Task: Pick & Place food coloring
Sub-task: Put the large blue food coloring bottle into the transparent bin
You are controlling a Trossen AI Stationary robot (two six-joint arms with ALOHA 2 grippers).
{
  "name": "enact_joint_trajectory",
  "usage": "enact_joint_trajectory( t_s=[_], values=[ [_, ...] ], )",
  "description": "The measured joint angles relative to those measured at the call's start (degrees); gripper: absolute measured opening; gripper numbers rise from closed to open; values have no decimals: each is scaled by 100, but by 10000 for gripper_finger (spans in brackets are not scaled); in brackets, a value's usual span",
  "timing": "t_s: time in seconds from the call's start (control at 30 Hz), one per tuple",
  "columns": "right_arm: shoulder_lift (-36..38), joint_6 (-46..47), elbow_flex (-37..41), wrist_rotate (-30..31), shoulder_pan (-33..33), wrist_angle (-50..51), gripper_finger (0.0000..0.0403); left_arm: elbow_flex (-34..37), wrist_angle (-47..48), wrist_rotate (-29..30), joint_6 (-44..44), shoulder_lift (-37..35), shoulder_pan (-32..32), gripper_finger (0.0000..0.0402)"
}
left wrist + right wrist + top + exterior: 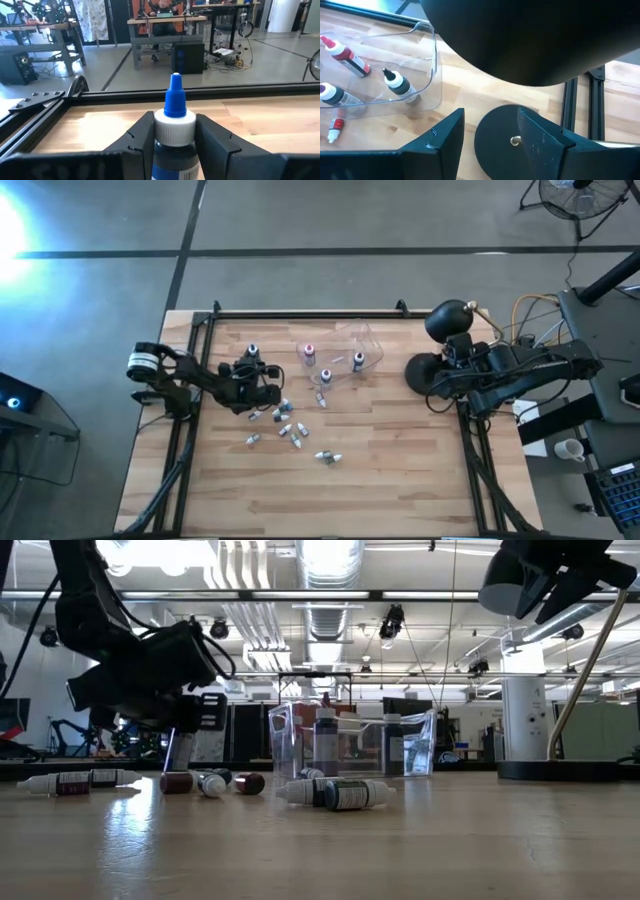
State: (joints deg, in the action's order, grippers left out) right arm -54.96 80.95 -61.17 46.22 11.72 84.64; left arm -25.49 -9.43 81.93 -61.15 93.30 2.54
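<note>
My left gripper is near the table's left side and points toward the far edge, shut on one food coloring bottle with a blue tip and white collar. Three more bottles stand inside the clear tub, among them a pink-capped one. Several others lie on their sides on the wood, just right of the left gripper. My right gripper waits open at the table's right edge, above a black round base. My left gripper pinches the bottle between its two fingers, on the white collar. The fingers come in level from the table's near side. The bottle stands upright between them. Its base is hidden, so whether it rests on the table cannot be told.
The clear tub sits mid-table toward the far edge. A dark rail runs along the far edge. The black lamp base and its stand occupy the right edge. Bare wood lies near the front edge.
</note>
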Motion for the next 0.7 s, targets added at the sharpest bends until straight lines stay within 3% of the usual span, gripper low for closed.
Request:
enact_joint_trajectory(
  t_s=[0.3,0.7],
  values=[
    [0,-42,0,-22,-1,1,176,39,5,-88,-78,-94,-17,96],
    [0,-61,0,-20,-2,9,176,39,44,-218,-192,-110,-92,130]
  ],
)
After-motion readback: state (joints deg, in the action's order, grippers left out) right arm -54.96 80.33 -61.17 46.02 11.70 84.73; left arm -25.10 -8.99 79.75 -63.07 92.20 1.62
